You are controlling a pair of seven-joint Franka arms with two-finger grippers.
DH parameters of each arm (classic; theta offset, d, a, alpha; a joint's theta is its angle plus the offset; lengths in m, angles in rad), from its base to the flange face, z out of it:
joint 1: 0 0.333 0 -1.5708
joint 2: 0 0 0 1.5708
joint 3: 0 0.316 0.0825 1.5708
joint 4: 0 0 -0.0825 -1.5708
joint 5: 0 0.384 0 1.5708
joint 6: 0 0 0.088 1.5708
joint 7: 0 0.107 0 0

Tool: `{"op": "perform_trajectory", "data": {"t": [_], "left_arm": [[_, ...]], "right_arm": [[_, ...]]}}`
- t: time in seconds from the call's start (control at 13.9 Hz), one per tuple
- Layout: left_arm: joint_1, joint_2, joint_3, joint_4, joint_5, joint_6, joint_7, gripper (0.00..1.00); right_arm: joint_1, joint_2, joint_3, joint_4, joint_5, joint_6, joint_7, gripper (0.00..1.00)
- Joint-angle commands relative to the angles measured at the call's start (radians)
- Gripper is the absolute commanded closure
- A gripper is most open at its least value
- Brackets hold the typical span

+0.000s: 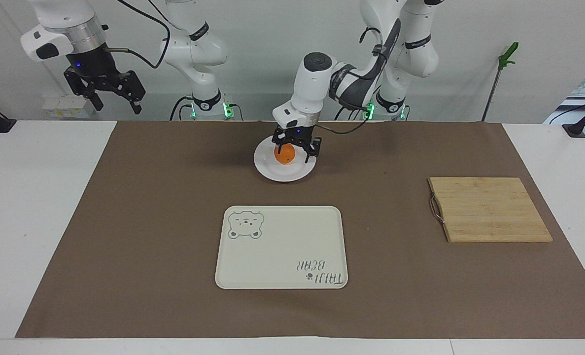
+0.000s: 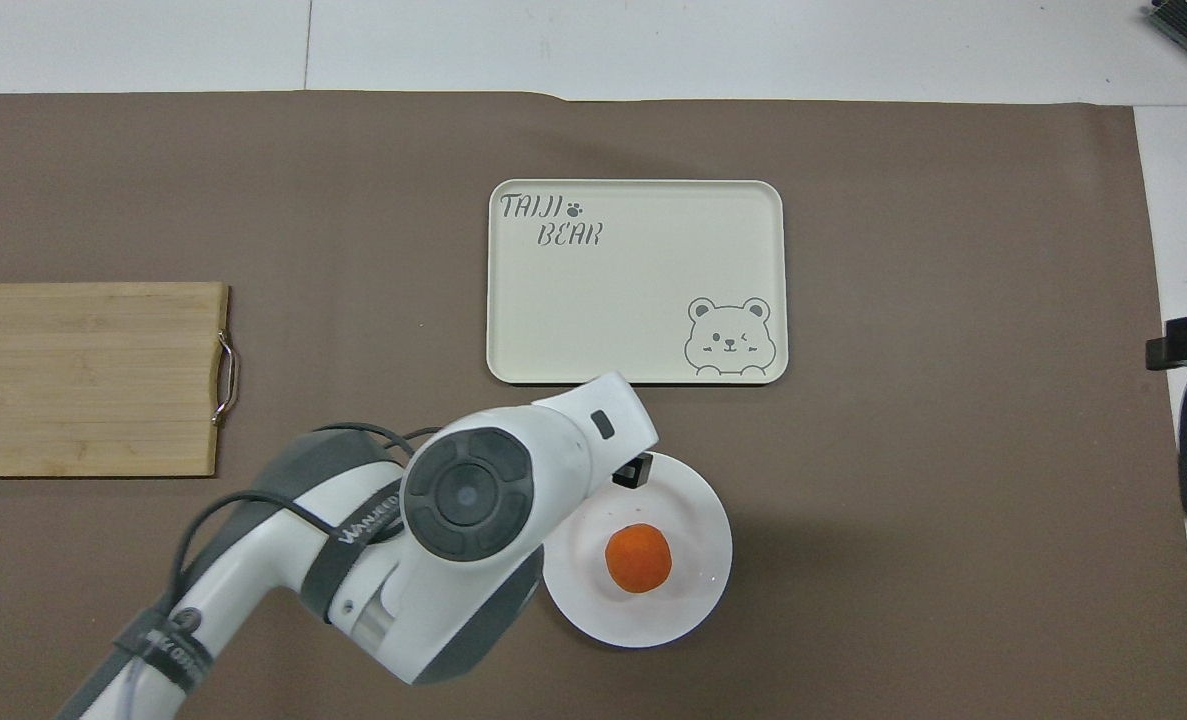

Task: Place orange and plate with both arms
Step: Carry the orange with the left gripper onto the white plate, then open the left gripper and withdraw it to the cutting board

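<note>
The orange (image 1: 285,155) lies on the white plate (image 1: 292,173), which stands on the brown mat close to the robots, midway between the arms. In the overhead view the orange (image 2: 638,558) sits free in the middle of the plate (image 2: 691,592). My left gripper (image 1: 296,150) hangs open just above the plate, its jaws spread wider than the orange and not gripping it. One of its fingertips (image 2: 634,470) shows over the plate's rim. My right gripper (image 1: 109,97) waits open and empty, raised high over the right arm's end of the table.
A cream tray with a bear drawing (image 1: 282,246) lies on the mat, farther from the robots than the plate, also in the overhead view (image 2: 633,290). A wooden cutting board (image 1: 489,209) with a metal handle lies toward the left arm's end.
</note>
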State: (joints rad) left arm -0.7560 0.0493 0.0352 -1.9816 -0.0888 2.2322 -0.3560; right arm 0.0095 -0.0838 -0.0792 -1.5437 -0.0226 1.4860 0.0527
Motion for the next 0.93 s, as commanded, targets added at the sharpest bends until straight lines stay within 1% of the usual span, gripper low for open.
{"op": "perform_trajectory", "data": {"t": [0.0, 0.14, 0.29, 0.36, 0.43, 0.5, 0.57, 0.65, 0.72, 0.86], "left_arm": [[0.117, -0.039, -0.008, 0.096, 0.026, -0.159, 0.067, 0.00], [0.209, -0.037, -0.009, 0.199, 0.059, -0.267, 0.121, 0.00], [0.282, -0.039, -0.008, 0.272, 0.064, -0.345, 0.239, 0.00], [0.322, -0.039, -0.008, 0.317, 0.066, -0.374, 0.288, 0.00], [0.367, -0.039, -0.006, 0.364, 0.066, -0.416, 0.330, 0.00], [0.406, -0.039, -0.004, 0.412, 0.067, -0.478, 0.386, 0.00], [0.440, -0.039, 0.002, 0.444, 0.066, -0.546, 0.450, 0.00], [0.476, -0.039, 0.003, 0.460, 0.067, -0.584, 0.506, 0.00], [0.527, -0.040, 0.000, 0.466, 0.067, -0.600, 0.550, 0.00], [0.584, -0.042, 0.000, 0.484, 0.064, -0.662, 0.609, 0.00]], "right_arm": [[-0.003, 0.004, 0.004, 0.016, -0.008, -0.029, -0.014, 0.00], [-0.003, 0.002, 0.006, 0.016, -0.008, -0.039, -0.020, 0.00], [-0.002, 0.002, 0.006, 0.017, -0.007, -0.038, -0.024, 0.00], [-0.002, 0.001, 0.012, 0.017, 0.024, -0.026, -0.049, 0.00], [0.000, -0.002, 0.015, 0.014, 0.064, -0.009, -0.124, 0.00], [0.000, -0.010, 0.015, -0.016, 0.067, 0.003, -0.195, 0.00], [0.000, -0.016, 0.015, -0.045, 0.078, 0.019, -0.223, 0.00], [0.000, -0.017, 0.015, -0.071, 0.081, 0.039, -0.220, 0.00], [0.000, -0.016, 0.015, -0.099, 0.082, 0.057, -0.223, 0.00], [0.001, -0.011, 0.016, -0.145, 0.102, 0.066, -0.223, 0.00]]}}
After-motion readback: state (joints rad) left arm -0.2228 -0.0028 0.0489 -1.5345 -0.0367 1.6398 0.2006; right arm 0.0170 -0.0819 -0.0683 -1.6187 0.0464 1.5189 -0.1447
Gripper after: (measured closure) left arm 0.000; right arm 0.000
